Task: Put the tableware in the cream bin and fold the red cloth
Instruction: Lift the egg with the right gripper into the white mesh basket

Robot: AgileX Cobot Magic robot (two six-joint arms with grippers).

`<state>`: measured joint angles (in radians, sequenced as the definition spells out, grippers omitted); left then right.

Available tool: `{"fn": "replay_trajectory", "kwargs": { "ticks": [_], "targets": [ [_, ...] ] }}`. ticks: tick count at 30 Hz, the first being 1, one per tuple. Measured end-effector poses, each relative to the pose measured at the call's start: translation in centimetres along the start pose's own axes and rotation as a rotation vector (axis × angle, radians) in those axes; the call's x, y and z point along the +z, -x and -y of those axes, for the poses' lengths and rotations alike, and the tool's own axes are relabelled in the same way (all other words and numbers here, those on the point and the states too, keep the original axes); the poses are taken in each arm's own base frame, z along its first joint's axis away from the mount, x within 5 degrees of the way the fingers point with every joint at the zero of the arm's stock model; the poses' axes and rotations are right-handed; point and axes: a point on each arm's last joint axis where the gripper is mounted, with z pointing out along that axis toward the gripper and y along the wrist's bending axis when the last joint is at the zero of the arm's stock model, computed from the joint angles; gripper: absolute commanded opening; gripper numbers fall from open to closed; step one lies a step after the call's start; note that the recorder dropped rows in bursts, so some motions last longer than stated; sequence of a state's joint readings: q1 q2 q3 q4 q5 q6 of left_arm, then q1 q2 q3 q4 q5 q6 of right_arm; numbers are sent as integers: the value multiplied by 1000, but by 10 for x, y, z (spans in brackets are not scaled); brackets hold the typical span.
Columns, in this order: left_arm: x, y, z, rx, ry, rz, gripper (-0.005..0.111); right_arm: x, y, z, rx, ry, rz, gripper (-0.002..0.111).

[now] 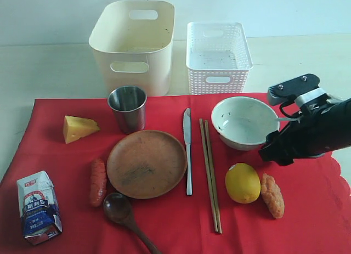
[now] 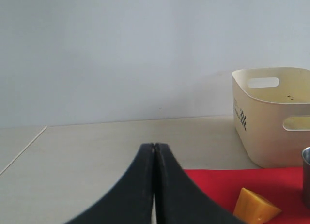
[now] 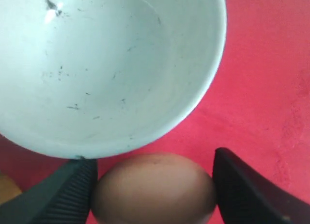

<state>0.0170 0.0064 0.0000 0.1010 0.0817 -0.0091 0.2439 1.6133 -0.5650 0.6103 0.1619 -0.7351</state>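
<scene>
Where the pale tabletop [image 2: 97, 151] runs bare past the left edge of the red cloth [image 1: 307, 210], the left gripper [image 2: 154, 154] hangs with its smooth black jaws pressed flat together, holding nothing.

- Milk carton [image 1: 38, 207]: printed card, near left corner of the cloth. Cheese [image 1: 78, 128]: waxy yellow wedge, further back, with open red between them.
- Sausage [image 1: 98, 181]: rough, orange, just beside the plate's left rim.
- Steel cup [image 1: 128, 108]: brushed metal, upright, near the cloth's far edge.
- Cream bin [image 1: 155, 67]: smooth plastic with rounded corners and oval handle slots, on the tabletop just behind the cup.
- Wooden plate [image 1: 146, 163]: round, matt brown, scuffed.
- Wooden spoon [image 1: 118, 207]: dark, its bowl just beside the plate's near rim, handle angled toward the near edge.
- Table knife [image 1: 188, 152], metal, and chopsticks [image 1: 210, 174], a pale wooden pair: straight, side by side, a narrow red strip between.
- Lattice basket [image 1: 200, 81]: white, on the tabletop at the far edge, a slim gap from the bin.
- White bowl [image 1: 244, 122]: glossy, flecked inside, upright.
- Lemon [image 1: 242, 182] and second sausage [image 1: 272, 195]: close together, nearer the front edge than the bowl.
- Right gripper [image 3: 155, 178]: ribbed black jaws spread wide, one at each end of a smooth brown egg [image 3: 154, 195] lying on the cloth just beside the bowl. They pinch it.
- Open cloth runs on to the scalloped right edge.
</scene>
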Motion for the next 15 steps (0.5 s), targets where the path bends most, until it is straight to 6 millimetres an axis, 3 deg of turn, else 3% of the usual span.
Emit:
{"fn": "replay_trajectory", "kwargs": {
  "ticks": [9, 15],
  "targets": [
    [0, 0, 0, 0, 0, 0, 0, -51, 12, -9, -31, 41, 135, 0],
    [0, 0, 0, 0, 0, 0, 0, -70, 29, -2, 54, -37, 316, 0]
  ]
}}
